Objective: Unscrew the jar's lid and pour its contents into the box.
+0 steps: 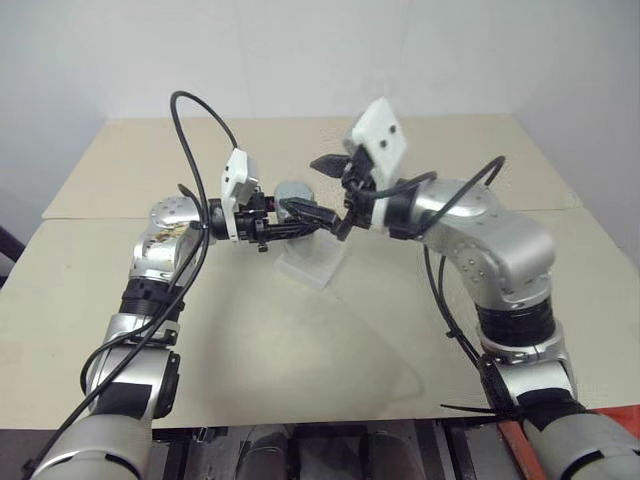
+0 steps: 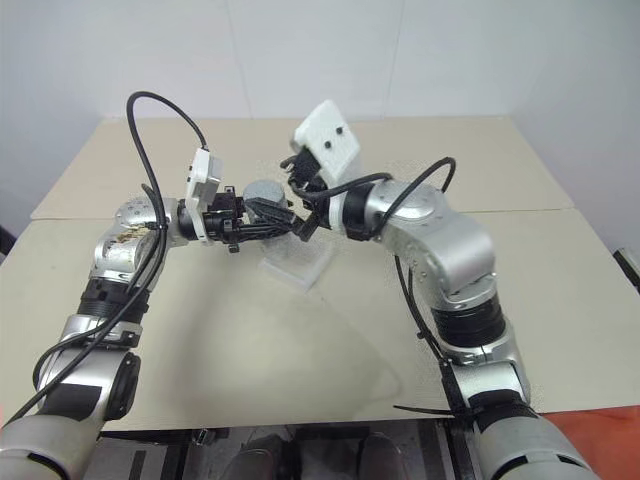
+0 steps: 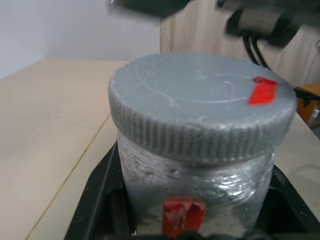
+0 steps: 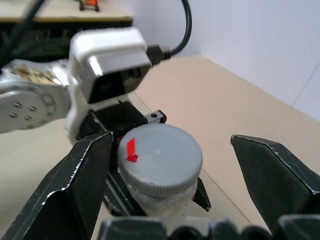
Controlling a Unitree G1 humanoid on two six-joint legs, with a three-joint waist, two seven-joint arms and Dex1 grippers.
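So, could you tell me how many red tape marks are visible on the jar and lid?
2: one on top of the lid near its edge, one low on the jar body. Others may be hidden behind.

Even, diffuse overhead light is cast; soft shadows are thrown on the table (image 1: 300,330) beneath both arms. Motion blur is seen above the lid (image 3: 202,107) in the left wrist view. Backgrounds in both wrist views are defocused.

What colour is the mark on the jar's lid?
Red, on the round grey ribbed lid; clearest in the left wrist view.
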